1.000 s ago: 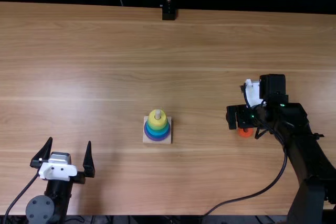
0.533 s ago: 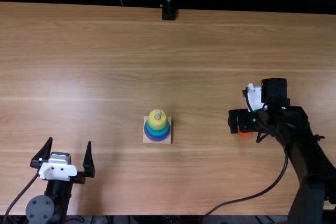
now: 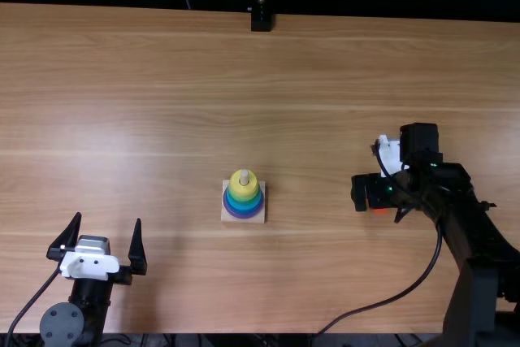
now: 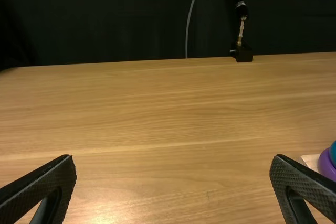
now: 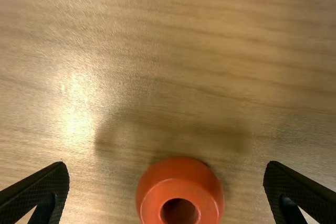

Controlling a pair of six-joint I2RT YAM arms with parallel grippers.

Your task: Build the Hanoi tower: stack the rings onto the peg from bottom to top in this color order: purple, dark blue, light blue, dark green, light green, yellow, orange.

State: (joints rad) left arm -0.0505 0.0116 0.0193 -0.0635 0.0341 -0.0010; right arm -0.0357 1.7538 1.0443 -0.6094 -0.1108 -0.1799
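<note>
We've got 1 table (image 3: 162,103), 1 base (image 3: 259,215) w/ 1 peg (image 3: 244,175), an unclear no. of stacked rings (image 3: 244,189), 1 loose orange ring (image 5: 152,195) at 4 o'clock, 1 black stand (image 3: 261,20) at 12, plus 2 arms (image 3: 467,225), 2 grippers, i.e. left gripper (image 3: 109,219) approx. 8, right gripper (image 3: 380,206) approx. 4.

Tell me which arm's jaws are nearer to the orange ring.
Right. The right gripper is open just over the orange ring, a finger on either side; the left gripper is open at the table's near-left corner, to the lower left of the peg's base.
</note>
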